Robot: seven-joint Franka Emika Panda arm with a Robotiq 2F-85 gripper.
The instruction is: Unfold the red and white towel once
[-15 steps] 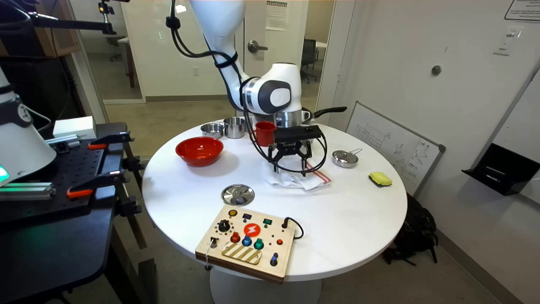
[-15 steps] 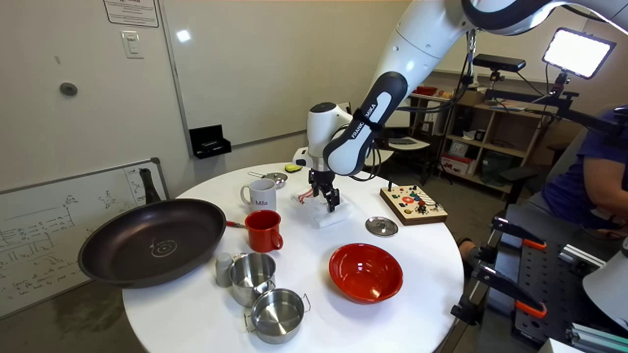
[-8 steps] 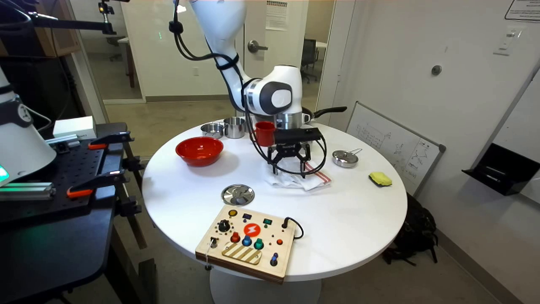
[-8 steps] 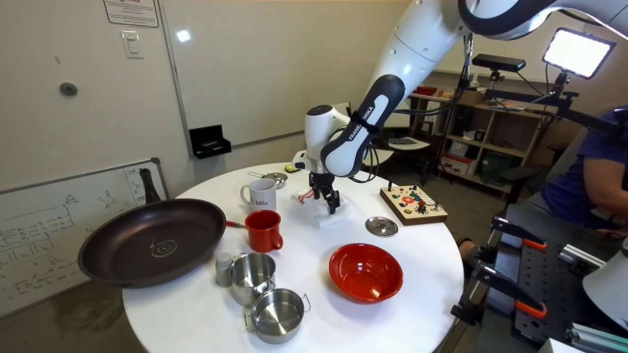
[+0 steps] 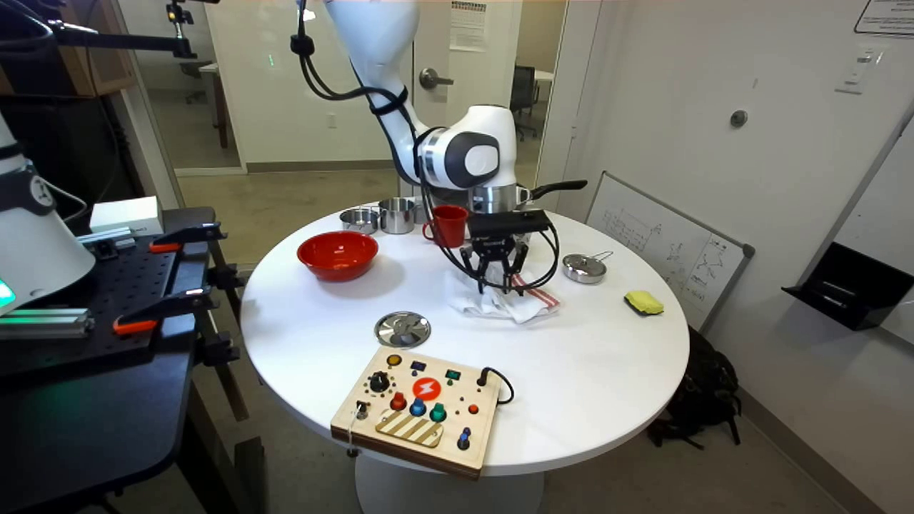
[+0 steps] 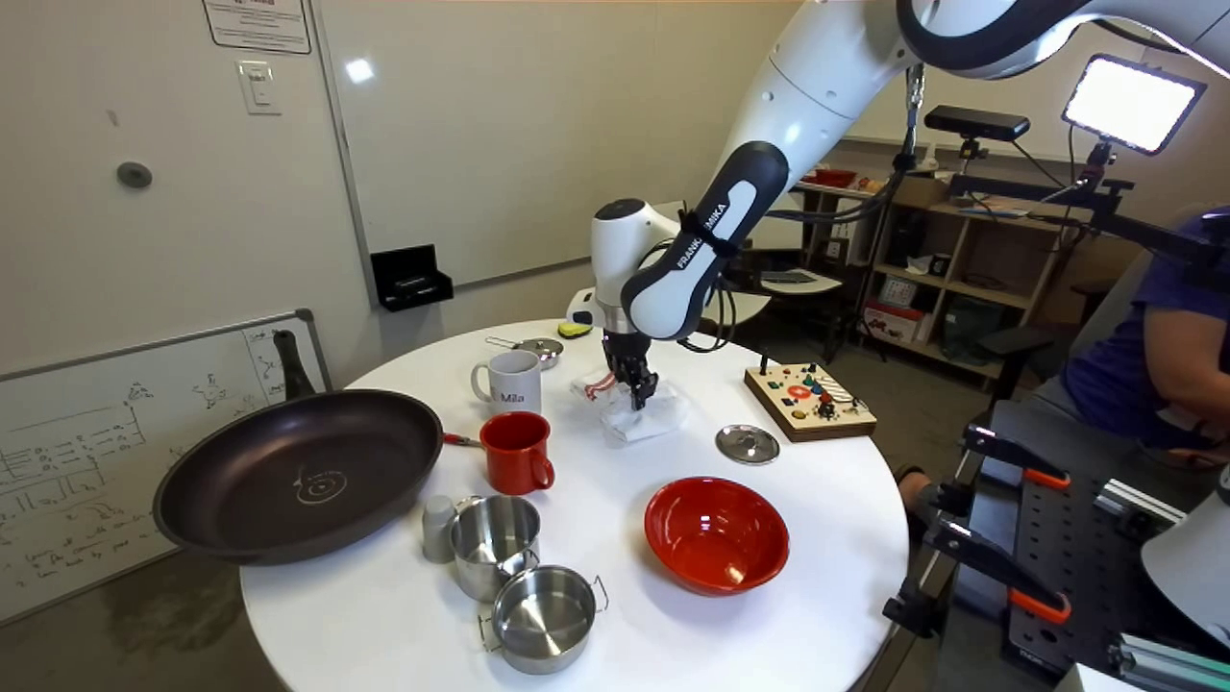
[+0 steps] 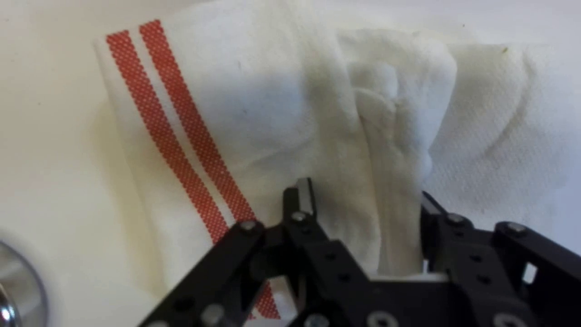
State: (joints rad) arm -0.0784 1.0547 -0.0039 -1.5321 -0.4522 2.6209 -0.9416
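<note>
The red and white towel (image 7: 254,100) lies folded on the round table, its two red stripes at the left in the wrist view. To the right of the stripes the white cloth is bunched into ridges, with a flat layer beyond. My gripper (image 7: 365,190) is down at the towel, its jaws partly closed but apart. A bunched ridge of cloth runs between them, close against the right finger (image 7: 438,227); bare space shows beside the left finger (image 7: 290,200). In both exterior views the gripper (image 5: 495,288) stands over the middle of the towel (image 6: 658,415).
Near the towel stand a red mug (image 5: 450,226), a white mug (image 6: 514,383) and a small lidded pot (image 5: 585,268). A metal lid (image 5: 403,329), a red bowl (image 6: 716,535), a wooden switch box (image 5: 421,410) and a frying pan (image 6: 298,476) also occupy the table.
My jaws have come closer together, and the gripper has hardly moved. The cloth under the fingers has bunched up a little.
</note>
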